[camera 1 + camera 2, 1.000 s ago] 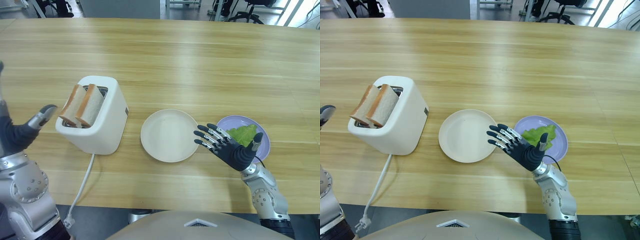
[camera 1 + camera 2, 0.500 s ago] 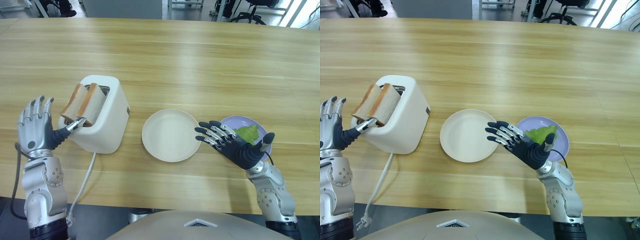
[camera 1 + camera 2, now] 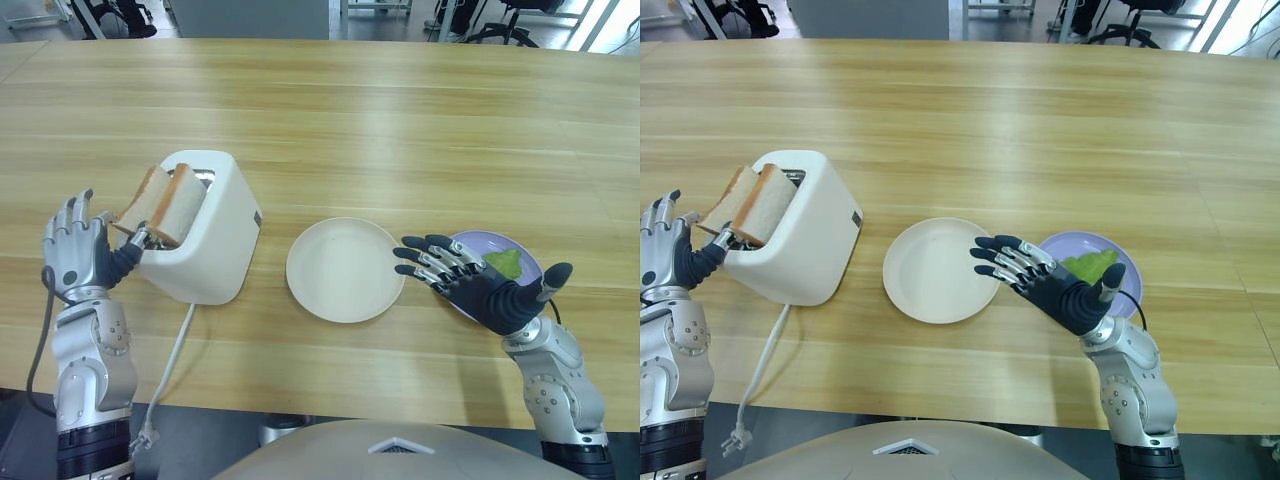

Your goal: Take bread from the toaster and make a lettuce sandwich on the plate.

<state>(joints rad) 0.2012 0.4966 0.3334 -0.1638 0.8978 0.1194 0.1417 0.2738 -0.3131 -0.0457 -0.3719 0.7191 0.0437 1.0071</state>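
Note:
A white toaster stands on the wooden table at the left, with two bread slices sticking up from its slots. My left hand is just left of the toaster, fingers spread, its thumb tip touching the bottom of the nearer slice. An empty cream plate lies in the middle. To its right a purple plate holds a lettuce leaf. My right hand hovers open over the purple plate's left part, fingers pointing at the cream plate, hiding much of the lettuce.
The toaster's white power cord runs down from it to the table's front edge. The table top stretches far behind the plates. Chairs stand in the room beyond the far edge.
My left hand came down from the left edge, turned upright and closed in on the toaster until its thumb met the bread. My right hand shifted slightly right over the purple plate. The camera moved a little.

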